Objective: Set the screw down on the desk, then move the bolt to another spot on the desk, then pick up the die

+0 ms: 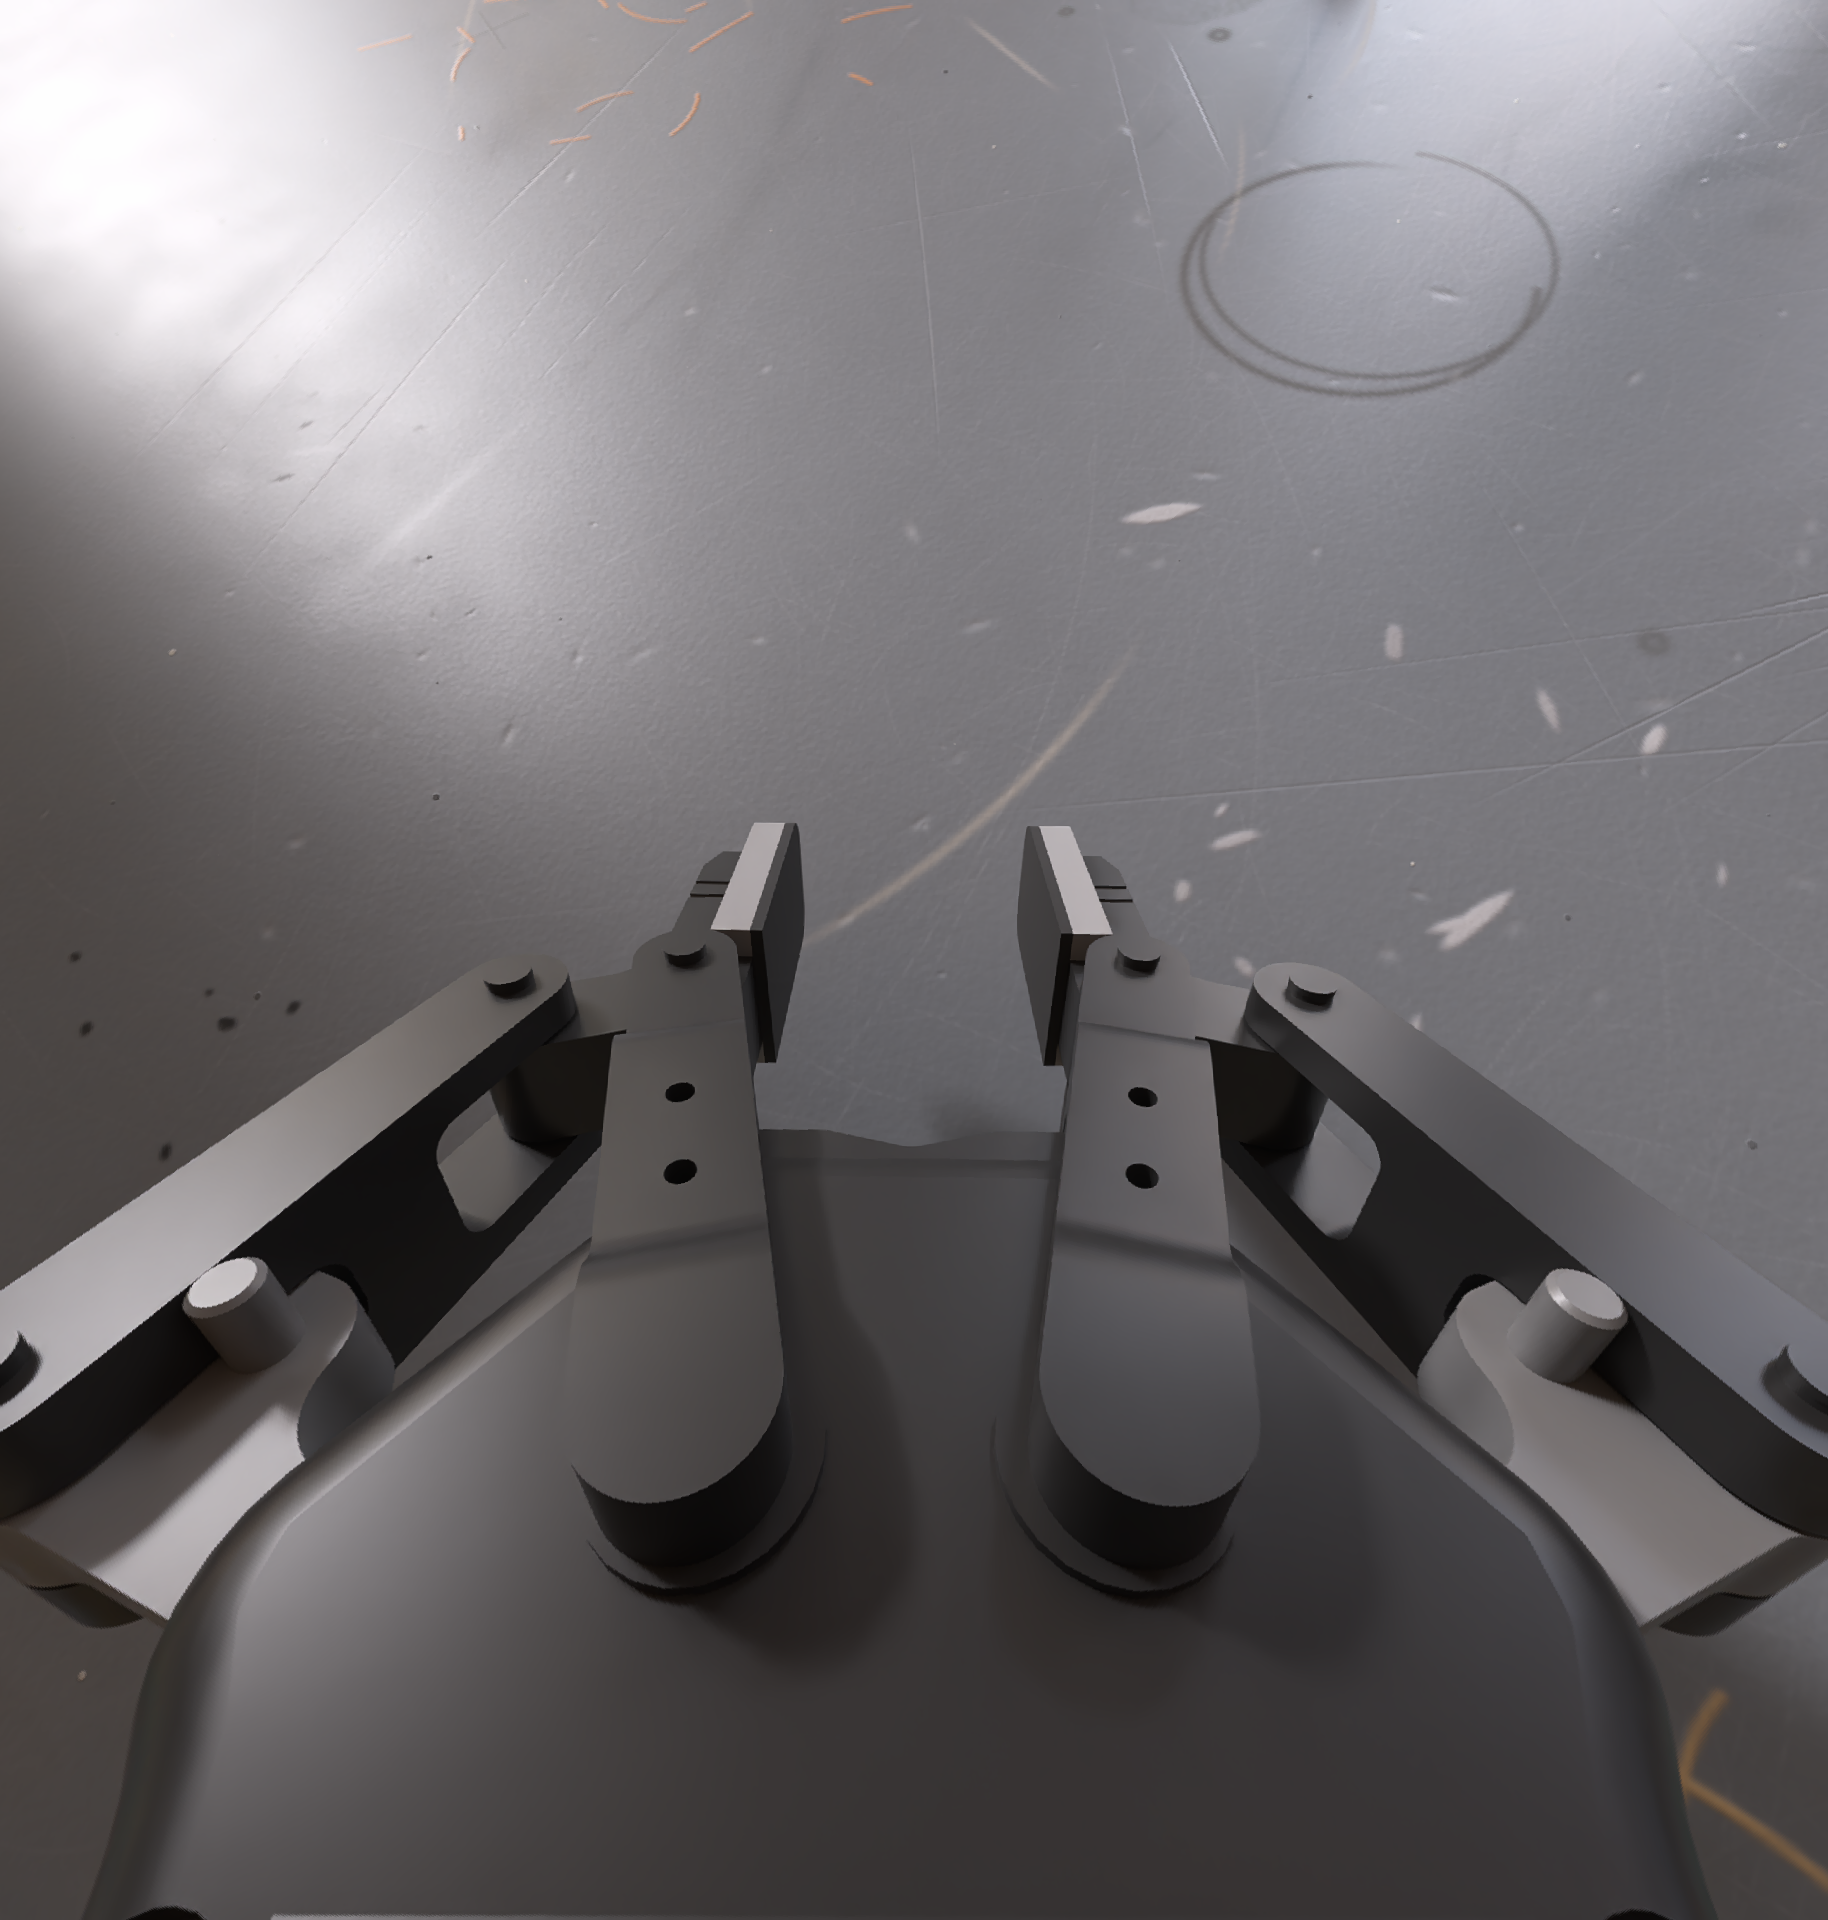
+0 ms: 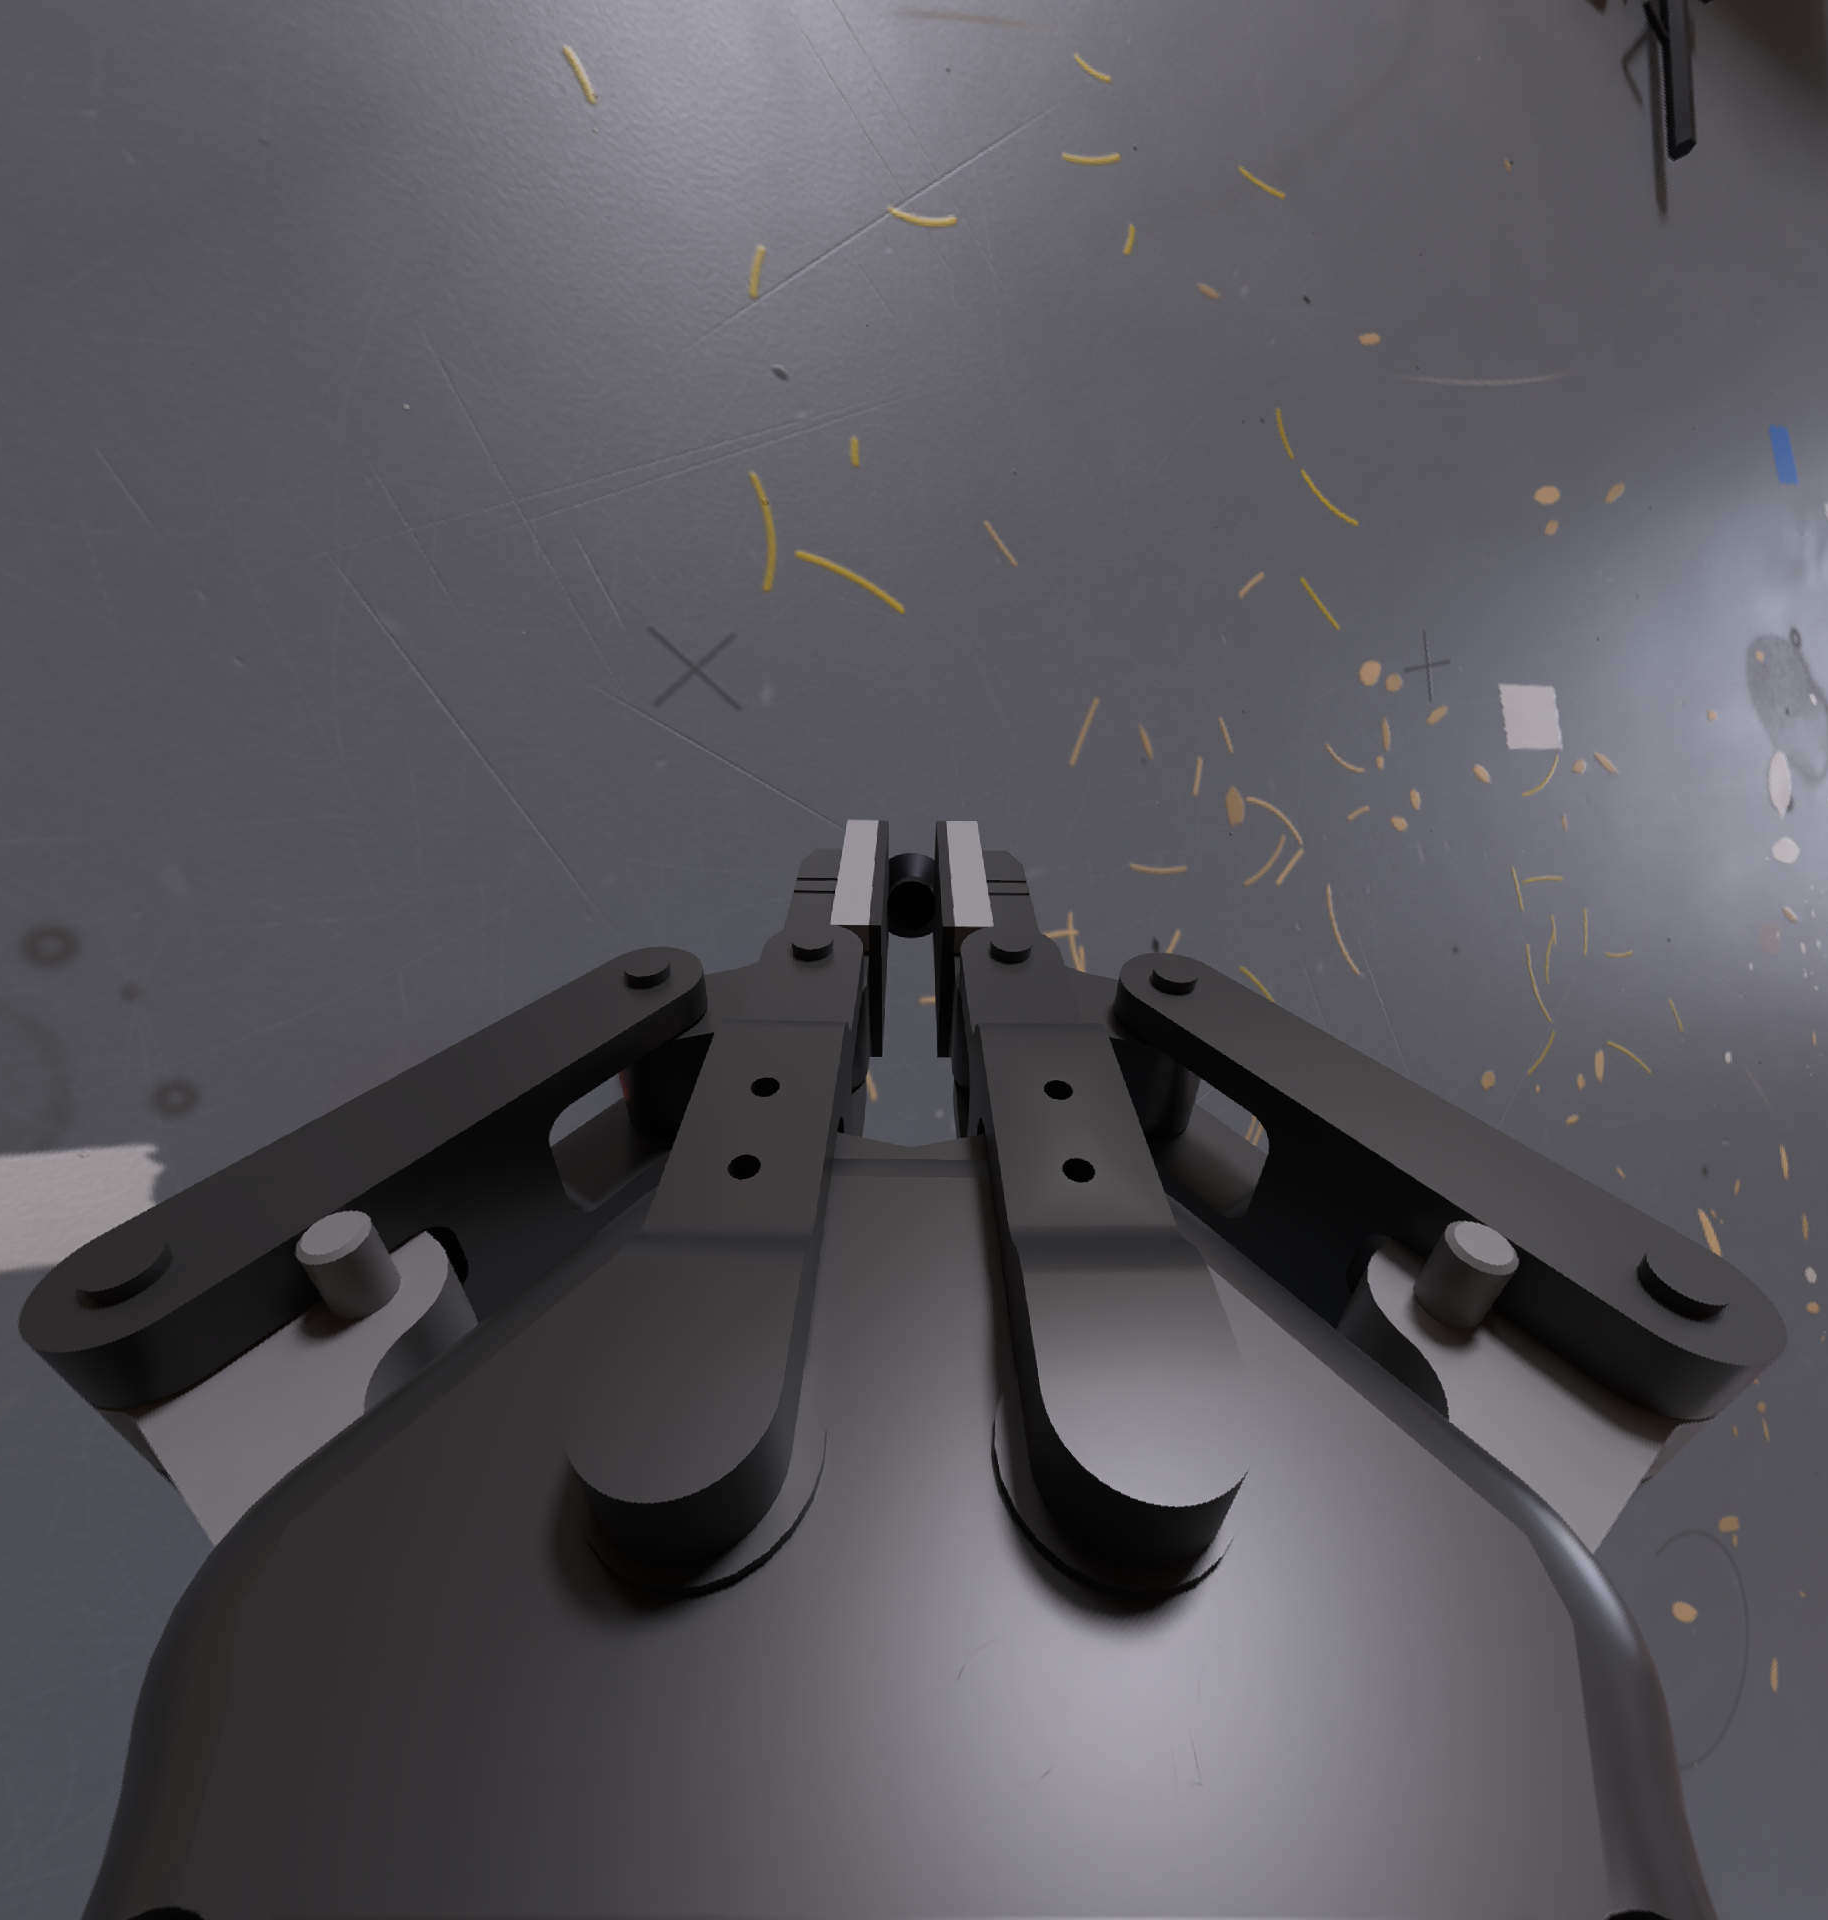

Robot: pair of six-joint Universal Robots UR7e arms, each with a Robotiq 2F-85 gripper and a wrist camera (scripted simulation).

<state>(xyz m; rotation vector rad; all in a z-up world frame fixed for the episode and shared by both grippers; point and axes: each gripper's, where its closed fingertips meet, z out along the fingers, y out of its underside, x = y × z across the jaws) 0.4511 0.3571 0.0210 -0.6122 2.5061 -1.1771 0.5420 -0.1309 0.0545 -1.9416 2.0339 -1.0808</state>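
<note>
My right gripper [image 2: 912, 868] is shut on a small black cylindrical screw [image 2: 912, 902], whose round socket head shows between the two pads. It holds the screw above the grey desk [image 2: 370, 520]. My left gripper [image 1: 910, 894] is open and empty, with a wide gap between its pads, above a bare scratched part of the desk [image 1: 577, 520]. The bolt and the die do not show in either view.
In the right wrist view, thin dark objects [image 2: 1674, 88] lie at the far top right. A white square patch [image 2: 1530, 717], a blue tape mark [image 2: 1783, 454] and a pale strip [image 2: 53, 1205] mark the desk. A drawn circle [image 1: 1367, 275] marks the desk ahead of the left gripper.
</note>
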